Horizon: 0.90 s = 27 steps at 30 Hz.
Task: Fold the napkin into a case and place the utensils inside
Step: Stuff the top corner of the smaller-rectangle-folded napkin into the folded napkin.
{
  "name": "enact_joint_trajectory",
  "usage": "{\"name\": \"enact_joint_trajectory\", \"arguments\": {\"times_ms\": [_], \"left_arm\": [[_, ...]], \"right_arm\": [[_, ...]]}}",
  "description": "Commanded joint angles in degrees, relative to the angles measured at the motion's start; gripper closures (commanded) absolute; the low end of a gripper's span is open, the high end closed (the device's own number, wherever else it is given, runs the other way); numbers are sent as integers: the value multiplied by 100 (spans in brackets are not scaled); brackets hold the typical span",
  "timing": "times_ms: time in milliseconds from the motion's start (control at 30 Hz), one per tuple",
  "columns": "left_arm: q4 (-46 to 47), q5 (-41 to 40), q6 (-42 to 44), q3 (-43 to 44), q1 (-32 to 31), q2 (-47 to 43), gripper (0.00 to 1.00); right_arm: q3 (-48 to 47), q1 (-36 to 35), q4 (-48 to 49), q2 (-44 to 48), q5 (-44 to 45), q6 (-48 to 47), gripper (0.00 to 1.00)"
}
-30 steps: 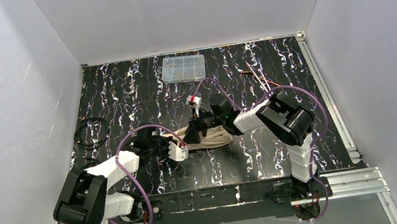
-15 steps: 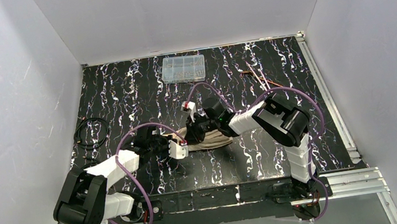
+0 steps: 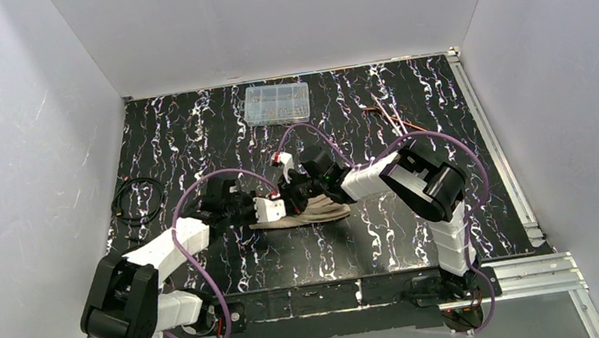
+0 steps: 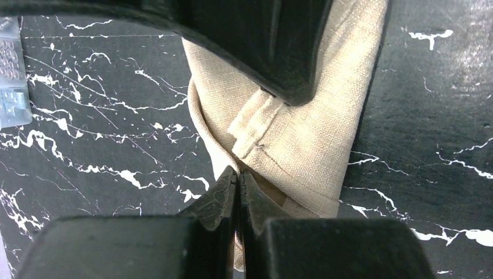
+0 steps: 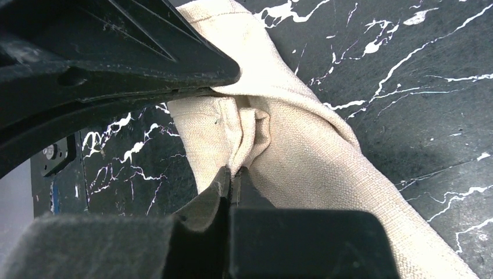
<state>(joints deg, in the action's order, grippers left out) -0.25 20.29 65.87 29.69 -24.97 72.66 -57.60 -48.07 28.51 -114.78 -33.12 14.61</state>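
From above: white walls (image 3: pixel 276 15) enclose a black table (image 3: pixel 188 149) veined in white. The left tool (image 3: pixel 273 209) and right tool (image 3: pixel 287 199) meet over the beige napkin (image 3: pixel 323 211), and thin copper utensils (image 3: pixel 390 118) lie well beyond the right tool.

Left wrist: coarse woven cloth, hemmed and layered, with the tool's tips together, pinching its edge.

Right wrist: the tips are clamped on a bunched napkin fold.

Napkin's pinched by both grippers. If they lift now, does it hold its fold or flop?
Probably flops: the napkin bunches into soft wrinkles where the right gripper pinches it. Its folded layers look loose and rounded, so they may slide apart. The coarse weave looks grippy, so slipping from the left gripper seems unlikely.
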Motion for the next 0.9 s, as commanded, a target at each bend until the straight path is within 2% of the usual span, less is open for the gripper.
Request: {"name": "enact_joint_trajectory", "arguments": {"times_ms": [0,467,667,867], "left_arm": [[-177,49,-457,243,-8,-121,100],[-108,207,-675,222,-8,-347,100],[-114,311,-414,49,-8,-414,100],[-2,294,-99,-152,-8,-424,100]], "right_arm": [[-270,-38,-516,-18,87,-116,99],[-1183,-102,-2242,-401,454,-216,99],[-1245,-101,-2040,-48,162,333,99],[-1358,-100,-2072,36,-69,491,99]]}}
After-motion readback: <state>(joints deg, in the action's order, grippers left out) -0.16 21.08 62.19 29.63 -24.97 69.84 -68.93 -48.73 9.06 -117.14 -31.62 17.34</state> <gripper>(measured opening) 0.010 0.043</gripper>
